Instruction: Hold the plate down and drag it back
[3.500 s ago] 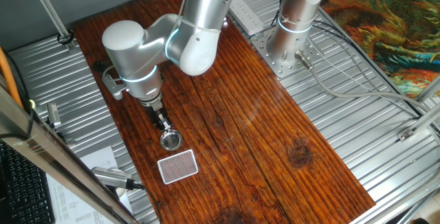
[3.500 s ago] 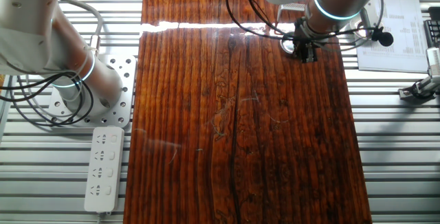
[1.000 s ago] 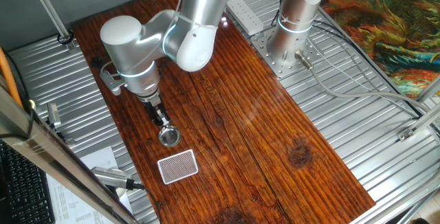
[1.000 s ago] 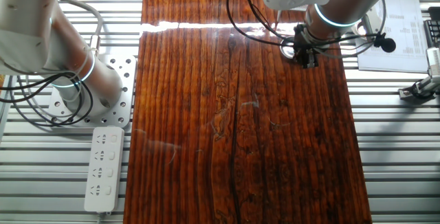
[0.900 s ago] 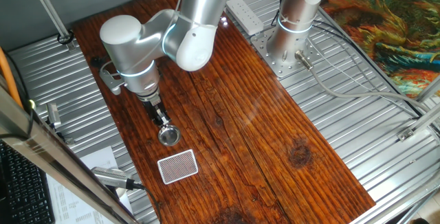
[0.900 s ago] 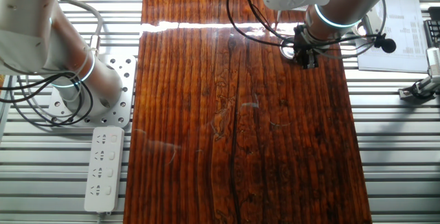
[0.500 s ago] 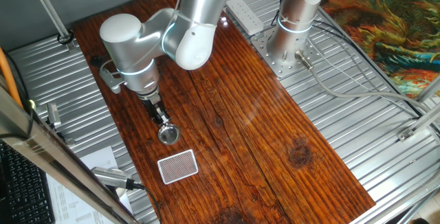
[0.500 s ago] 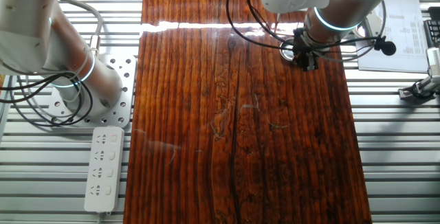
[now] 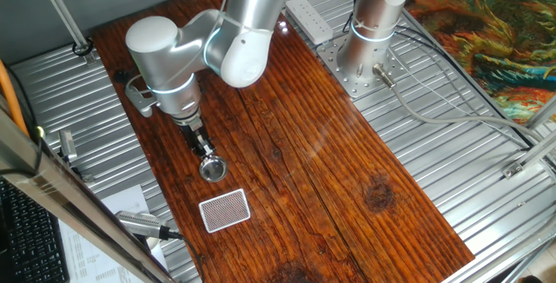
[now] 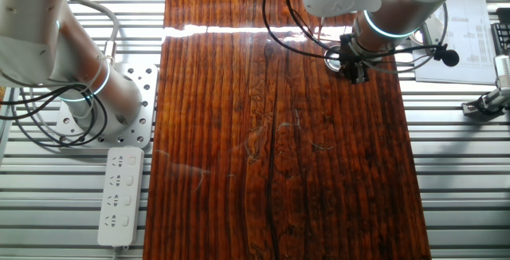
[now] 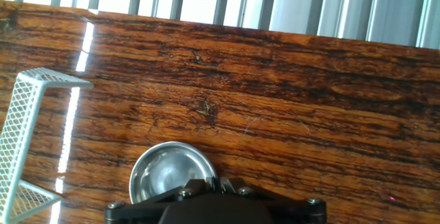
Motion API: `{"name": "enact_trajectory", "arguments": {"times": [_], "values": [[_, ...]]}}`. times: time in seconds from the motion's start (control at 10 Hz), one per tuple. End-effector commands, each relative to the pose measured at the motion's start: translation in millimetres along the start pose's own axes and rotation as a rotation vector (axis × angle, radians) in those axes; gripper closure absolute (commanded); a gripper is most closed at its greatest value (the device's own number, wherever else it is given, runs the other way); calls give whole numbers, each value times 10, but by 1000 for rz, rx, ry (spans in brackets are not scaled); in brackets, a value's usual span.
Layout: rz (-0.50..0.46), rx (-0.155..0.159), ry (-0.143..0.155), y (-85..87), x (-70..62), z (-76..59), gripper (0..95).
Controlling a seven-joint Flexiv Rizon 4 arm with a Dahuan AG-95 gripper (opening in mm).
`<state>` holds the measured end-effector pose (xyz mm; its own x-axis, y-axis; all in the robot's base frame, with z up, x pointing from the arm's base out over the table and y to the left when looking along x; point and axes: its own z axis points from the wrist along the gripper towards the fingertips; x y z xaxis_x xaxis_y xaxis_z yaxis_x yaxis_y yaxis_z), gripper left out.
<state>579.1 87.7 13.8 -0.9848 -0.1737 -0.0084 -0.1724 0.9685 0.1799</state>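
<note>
The plate (image 9: 213, 171) is a small shiny silver dish lying on the wooden table (image 9: 330, 179), near its left edge. My gripper (image 9: 208, 156) points down with its narrow black fingers together, shut, and their tips rest on the plate's far rim. In the hand view the plate (image 11: 167, 172) lies just left of my gripper (image 11: 214, 181), partly hidden by the black hand. The other fixed view shows my gripper (image 10: 358, 76) from above; the plate is partly hidden there.
A white mesh frame stands just in front of the plate. In the hand view it stands left of the plate. A power strip (image 10: 119, 196), the arm's base (image 9: 365, 49) and a paper sheet (image 10: 458, 33) sit on the metal slats around the board.
The gripper and the plate under it have slid a short way back along the table, away from the frame. The frame has not moved.
</note>
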Motion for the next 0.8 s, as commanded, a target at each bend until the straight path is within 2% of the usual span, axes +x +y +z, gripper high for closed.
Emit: {"name": "enact_trajectory", "arguments": {"times": [0.1,0.8], "values": [[16,8,-7,2,1,-2,950],[53,7,-7,2,1,-2,950]]}}
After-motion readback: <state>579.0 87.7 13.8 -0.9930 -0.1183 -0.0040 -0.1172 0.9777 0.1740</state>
